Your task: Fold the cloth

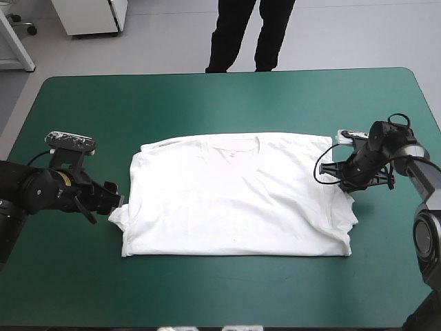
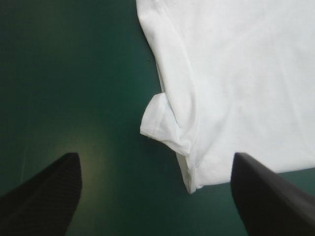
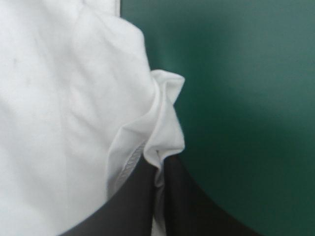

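The white T-shirt [image 1: 238, 196] lies spread flat in the middle of the teal-green table, collar toward the far edge, both sleeves tucked in at its sides. My left gripper [image 1: 114, 202] rests at the shirt's left side, open, its black fingers [image 2: 47, 196] standing wide apart with the curled left sleeve [image 2: 162, 125] just ahead of them. My right gripper [image 1: 346, 185] sits at the shirt's right side, shut on the T-shirt: a bunched fold of the right sleeve [image 3: 165, 130] is pinched between its fingers [image 3: 140, 196].
Bare teal-green cover [image 1: 227, 289] surrounds the shirt on all sides, widest toward the left edge and the right edge.
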Tool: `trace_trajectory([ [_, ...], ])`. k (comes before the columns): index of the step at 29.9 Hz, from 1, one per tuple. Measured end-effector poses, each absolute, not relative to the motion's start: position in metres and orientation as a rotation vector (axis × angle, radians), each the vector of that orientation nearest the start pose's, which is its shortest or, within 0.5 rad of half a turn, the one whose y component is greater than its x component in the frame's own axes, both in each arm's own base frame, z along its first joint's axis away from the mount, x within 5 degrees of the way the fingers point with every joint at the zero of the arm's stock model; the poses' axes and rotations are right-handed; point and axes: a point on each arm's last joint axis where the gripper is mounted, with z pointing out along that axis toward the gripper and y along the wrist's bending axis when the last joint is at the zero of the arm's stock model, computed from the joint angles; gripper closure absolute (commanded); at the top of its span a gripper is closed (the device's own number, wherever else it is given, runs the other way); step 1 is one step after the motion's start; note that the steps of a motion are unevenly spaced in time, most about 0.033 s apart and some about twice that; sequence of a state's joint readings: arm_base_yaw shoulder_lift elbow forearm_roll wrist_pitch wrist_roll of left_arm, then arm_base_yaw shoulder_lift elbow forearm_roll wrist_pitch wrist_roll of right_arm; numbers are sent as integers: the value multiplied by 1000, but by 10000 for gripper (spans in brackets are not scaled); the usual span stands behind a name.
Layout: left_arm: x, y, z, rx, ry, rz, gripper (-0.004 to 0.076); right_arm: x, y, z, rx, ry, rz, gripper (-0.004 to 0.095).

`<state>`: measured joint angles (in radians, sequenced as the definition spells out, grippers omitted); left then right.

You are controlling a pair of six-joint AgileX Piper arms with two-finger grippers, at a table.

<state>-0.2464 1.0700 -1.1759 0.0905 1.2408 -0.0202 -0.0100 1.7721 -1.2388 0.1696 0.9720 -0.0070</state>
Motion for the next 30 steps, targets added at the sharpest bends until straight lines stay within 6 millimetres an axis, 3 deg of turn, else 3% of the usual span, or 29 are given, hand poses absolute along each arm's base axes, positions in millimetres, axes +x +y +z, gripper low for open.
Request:
trace_trajectory([
  [11,182,-38,380,303,2594,27,126,328,13,252,135,2908,283,923],
  [17,182,-38,380,303,2594,23,126,324,24,261,110,2882,449,923],
  [22,182,-38,380,303,2594,22,126,323,42,262,12,2872,502,923],
  [30,182,-39,380,302,2595,14,126,328,87,253,-136,2818,508,891],
])
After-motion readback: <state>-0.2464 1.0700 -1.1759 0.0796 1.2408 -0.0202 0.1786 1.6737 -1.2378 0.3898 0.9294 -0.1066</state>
